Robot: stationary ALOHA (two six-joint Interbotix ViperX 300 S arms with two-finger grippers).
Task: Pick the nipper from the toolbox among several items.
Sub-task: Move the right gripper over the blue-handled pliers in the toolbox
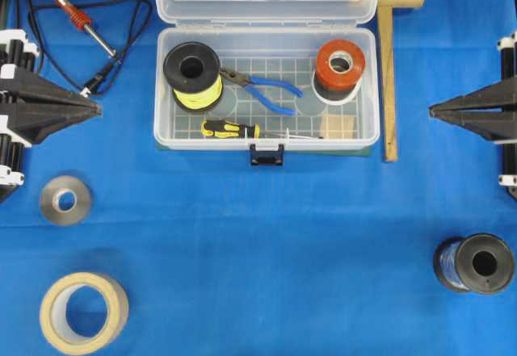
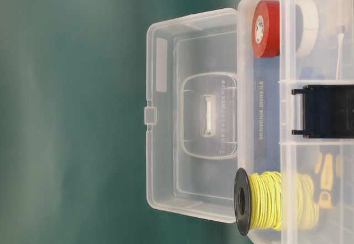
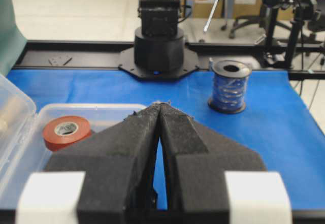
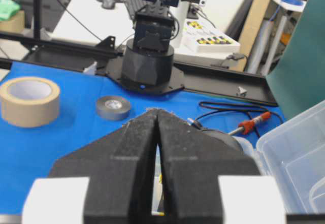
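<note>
The nipper, with dark pointed jaws and curved blue handles, lies in the middle of the open clear toolbox. It lies between a yellow wire spool and a red tape roll, behind the black-and-yellow screwdriver. My left gripper is shut and empty at the far left, well clear of the box. My right gripper is shut and empty at the far right. Both sets of fingertips meet in the wrist views, the left and the right.
A red-handled soldering iron with a black cord lies at the back left. A grey tape roll and a tan tape roll lie at the front left. A blue wire spool stands at the front right. A wooden mallet lies right of the box.
</note>
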